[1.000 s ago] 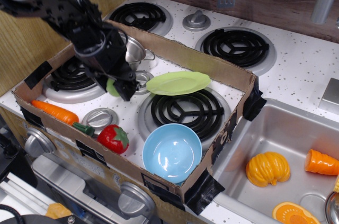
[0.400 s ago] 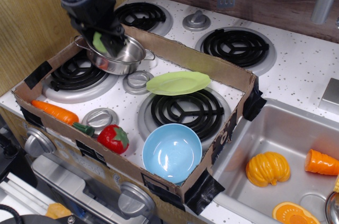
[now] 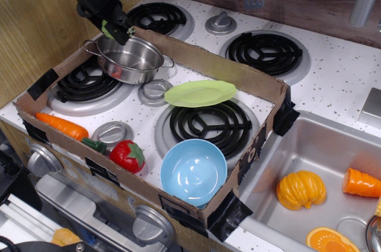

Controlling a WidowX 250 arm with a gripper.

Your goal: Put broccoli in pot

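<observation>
The shiny steel pot [image 3: 131, 61] with wire loop handles stands at the back left of the cardboard box, on the left burner. My black gripper [image 3: 117, 30] hangs just above the pot's far rim, shut on the pale green broccoli [image 3: 109, 28], of which only a small green patch shows between the fingers. The inside of the pot shows only reflections.
A cardboard box wall [image 3: 209, 64] surrounds the work area. Inside it lie a lime-green plate [image 3: 200, 93], a light blue bowl [image 3: 193, 171], a red strawberry [image 3: 127, 155] and a carrot [image 3: 62, 126]. Toy vegetables lie in the sink [image 3: 309, 145] at right.
My gripper has carried the broccoli up and back from the middle of the box to above the pot's far rim, rising a little in the last half second.
</observation>
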